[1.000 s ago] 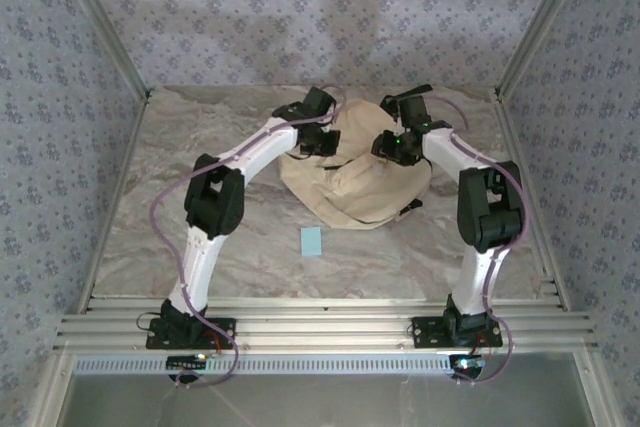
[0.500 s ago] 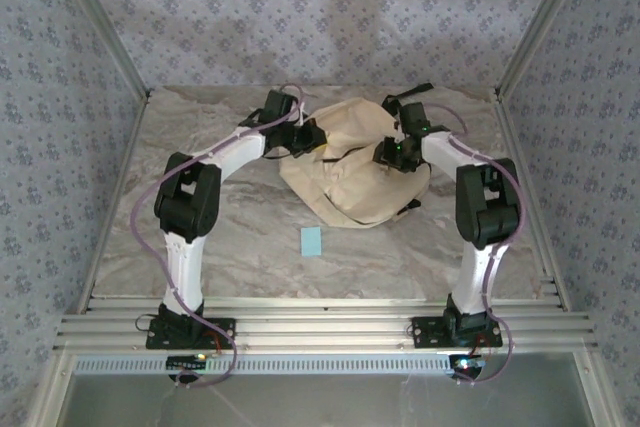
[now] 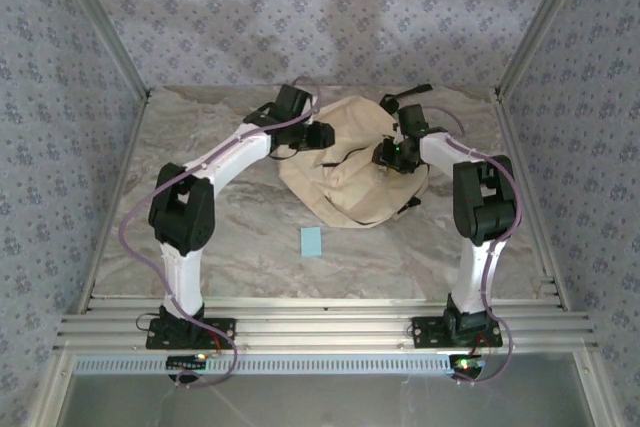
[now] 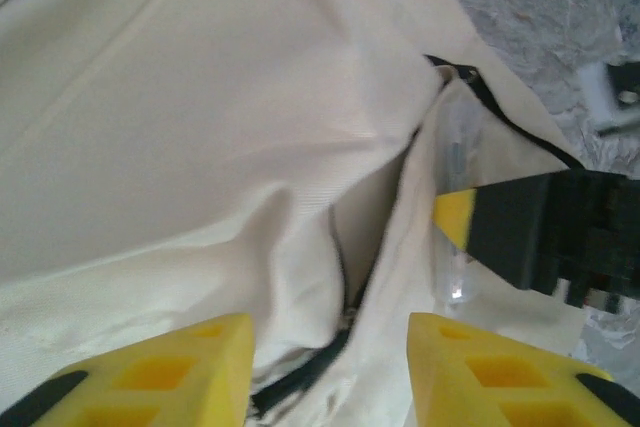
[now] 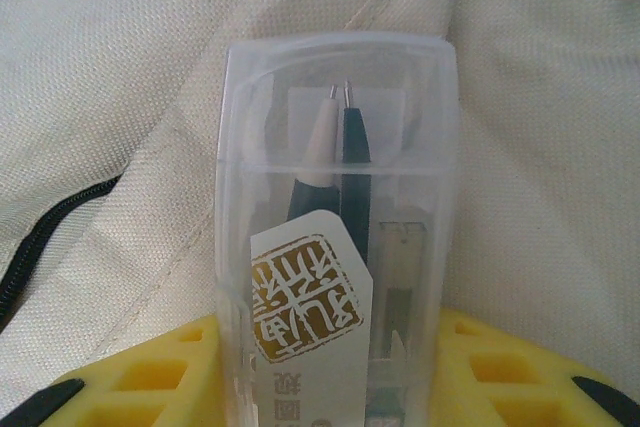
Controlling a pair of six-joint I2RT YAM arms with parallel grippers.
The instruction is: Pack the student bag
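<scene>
The student bag (image 3: 355,182), cream fabric with black zipper lines, lies at the back middle of the table. My left gripper (image 3: 322,137) hovers at its left top edge; in the left wrist view it (image 4: 330,332) stands open over the bag's gaping zipper slit (image 4: 375,217), a fabric fold lying loose between the jaws. My right gripper (image 3: 386,155) is shut on a clear plastic pen case (image 5: 335,207) holding two pens, pressed over the bag (image 5: 130,67). The case's end (image 4: 455,157) is over the cloth to the right of the slit.
A small light-blue card (image 3: 311,241) lies on the marble table in front of the bag. A black strap end (image 3: 405,97) sticks out behind the bag. Metal frame posts and patterned walls close the sides and back.
My left gripper has let go and opened; its arm drew left from the bag's edge, then came back right to it. The right gripper and case have barely moved.
</scene>
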